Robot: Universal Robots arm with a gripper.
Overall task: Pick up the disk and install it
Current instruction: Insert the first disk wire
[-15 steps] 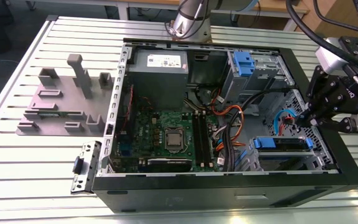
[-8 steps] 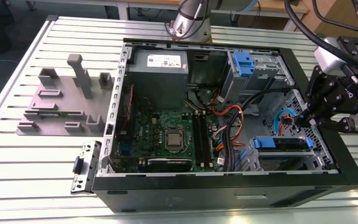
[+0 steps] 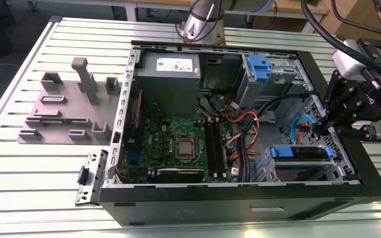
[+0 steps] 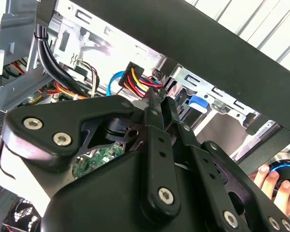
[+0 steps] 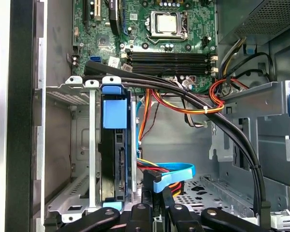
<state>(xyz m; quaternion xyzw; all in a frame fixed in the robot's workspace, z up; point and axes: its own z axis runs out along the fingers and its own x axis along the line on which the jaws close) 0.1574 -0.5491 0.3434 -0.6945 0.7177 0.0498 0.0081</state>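
Observation:
The disk (image 3: 301, 152), framed by its blue caddy, sits in the lower drive bay at the front corner of the open computer case (image 3: 349, 163). In the first wrist view the disk (image 5: 115, 145) stands on edge between the bay's metal rails. My black gripper (image 3: 320, 130) hangs just above the bay, at the exterior view's right. Its fingers (image 4: 154, 108) are slightly apart, most likely closed on something. They stand close to the blue data cable (image 5: 171, 173) and the red-yellow-black power connector (image 4: 134, 77).
A second blue caddy (image 3: 260, 67) sits in the upper bay beside the grey power supply (image 3: 170, 67). Black and orange cable bundles (image 5: 203, 108) cross above the motherboard (image 3: 177, 144). A grey fixture (image 3: 65, 106) lies on the slatted table. A person's hand (image 4: 268, 181) rests outside the case.

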